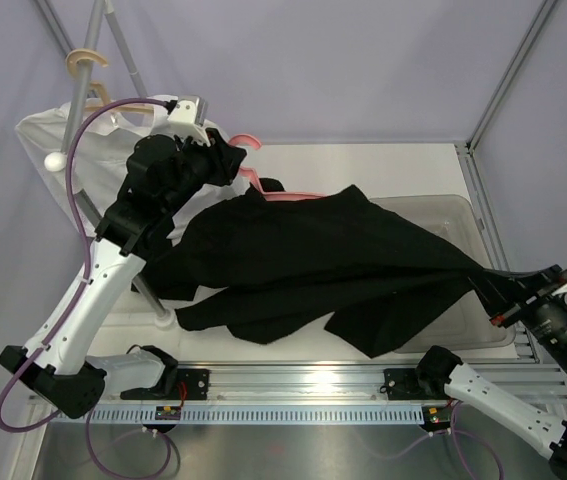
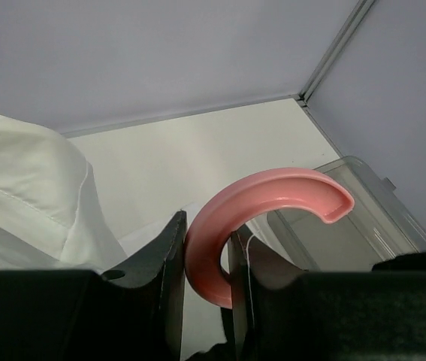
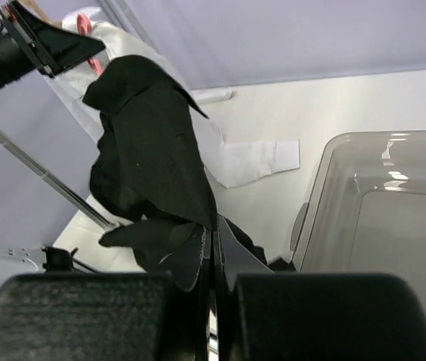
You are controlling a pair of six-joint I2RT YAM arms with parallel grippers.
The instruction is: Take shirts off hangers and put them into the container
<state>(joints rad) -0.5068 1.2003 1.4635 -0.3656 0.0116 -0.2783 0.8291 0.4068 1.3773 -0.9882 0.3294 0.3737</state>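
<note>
**Black shirt pulled out between my two pincers**

The white desk (image 1: pixel 363 165) carries everything. Across its middle the black shirt (image 1: pixel 323 260) is drawn out in a long slant. Its upper left part is bunched by the pink hanger (image 2: pixel 273 192), and its right end is stretched to a point over the near left part of the container (image 1: pixel 433 215). None of the shirt lies inside. I cannot tell whether the shirt is on the hanger or merely against it.

The white shirt (image 1: pixel 43 135) hangs at the far left by the grey rack pole (image 1: pixel 113 40), with one sleeve lying flat on the desk. The clear plastic container sits at the right side of the desk, open side up.

The pale tan hanger (image 1: pixel 88 60) shows its hook near the top of the pole.

My left pincer (image 2: pixel 206 256) is clamped on the curved hook of the pink hanger, one finger pressed to each side. My right pincer (image 3: pixel 213 248) has its fingers together, with a fold of the black shirt pinched between them.
</note>
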